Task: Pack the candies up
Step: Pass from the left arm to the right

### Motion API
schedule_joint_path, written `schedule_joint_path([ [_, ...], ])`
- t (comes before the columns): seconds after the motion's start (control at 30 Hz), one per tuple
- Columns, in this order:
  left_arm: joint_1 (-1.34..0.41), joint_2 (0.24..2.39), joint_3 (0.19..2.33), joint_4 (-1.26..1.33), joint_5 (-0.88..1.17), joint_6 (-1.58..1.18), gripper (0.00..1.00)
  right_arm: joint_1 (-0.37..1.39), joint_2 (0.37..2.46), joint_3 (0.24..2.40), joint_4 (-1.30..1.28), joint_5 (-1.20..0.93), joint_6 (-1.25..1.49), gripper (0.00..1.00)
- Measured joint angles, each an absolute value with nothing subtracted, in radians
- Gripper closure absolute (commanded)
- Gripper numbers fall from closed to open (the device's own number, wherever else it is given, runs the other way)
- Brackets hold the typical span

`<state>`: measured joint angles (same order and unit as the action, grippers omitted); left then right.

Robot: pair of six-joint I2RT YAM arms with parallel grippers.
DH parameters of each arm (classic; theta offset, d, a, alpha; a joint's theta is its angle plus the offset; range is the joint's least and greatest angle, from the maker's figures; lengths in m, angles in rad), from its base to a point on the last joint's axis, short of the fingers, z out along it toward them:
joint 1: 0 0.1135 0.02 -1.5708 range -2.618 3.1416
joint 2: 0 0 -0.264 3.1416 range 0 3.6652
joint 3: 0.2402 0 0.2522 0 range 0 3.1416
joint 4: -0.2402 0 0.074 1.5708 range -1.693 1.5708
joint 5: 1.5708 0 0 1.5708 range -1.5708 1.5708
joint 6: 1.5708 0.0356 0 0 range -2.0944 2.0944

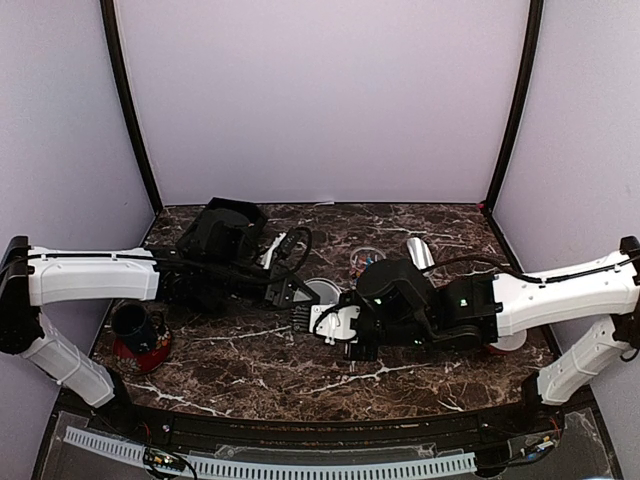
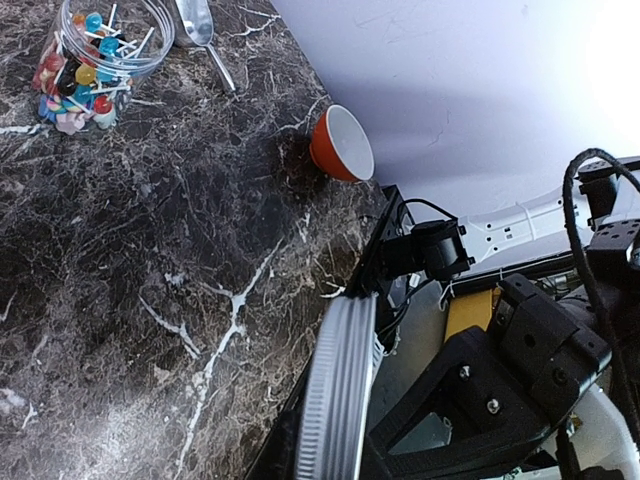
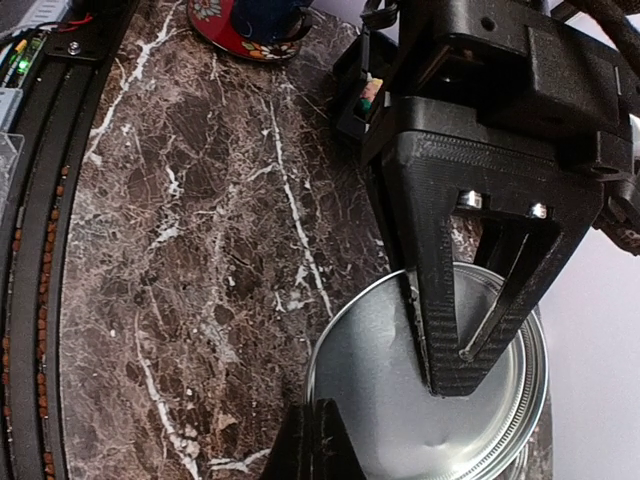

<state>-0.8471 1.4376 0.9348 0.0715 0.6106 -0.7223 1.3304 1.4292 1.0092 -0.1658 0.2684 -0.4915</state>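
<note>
So, candies (image 2: 80,75) seen in glass jar (image 2: 150,45) toward table's (image 2: 150,300) far edge: tiny, light, slippery, probably better scooped than pinched. Meanwhile lid (image 2: 335,400) clamped by left gripper (image 3: 455,370); right gripper (image 3: 312,440) closed at its rim, grip unclear.

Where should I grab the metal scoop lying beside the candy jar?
Take the metal scoop by its thin handle, coming straight down with the jaws across the handle's width. It lies flat on the marble table, and the handle points away from the glass jar, so that end is free. The bowl end is wide and near the jar.
</note>
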Motion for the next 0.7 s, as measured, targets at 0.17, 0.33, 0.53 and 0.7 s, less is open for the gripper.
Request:
schedule_joint_path([
  [0.17,-0.863,1.438,0.952,0.041,0.587,-0.683,1.00,1.299,1.443,1.062,-0.257,0.178,-0.429,1.00],
  [0.33,-0.868,1.438,0.961,0.027,0.572,-0.666,1.00,1.283,1.451,1.093,-0.302,0.149,-0.402,0.82],
  [0.53,-0.869,1.438,0.950,0.029,0.570,-0.686,1.00,1.284,1.440,1.092,-0.309,0.184,-0.434,0.54],
  [0.7,-0.854,1.438,0.917,0.041,0.573,-0.727,1.00,1.312,1.386,1.077,-0.324,0.230,-0.504,0.49],
])
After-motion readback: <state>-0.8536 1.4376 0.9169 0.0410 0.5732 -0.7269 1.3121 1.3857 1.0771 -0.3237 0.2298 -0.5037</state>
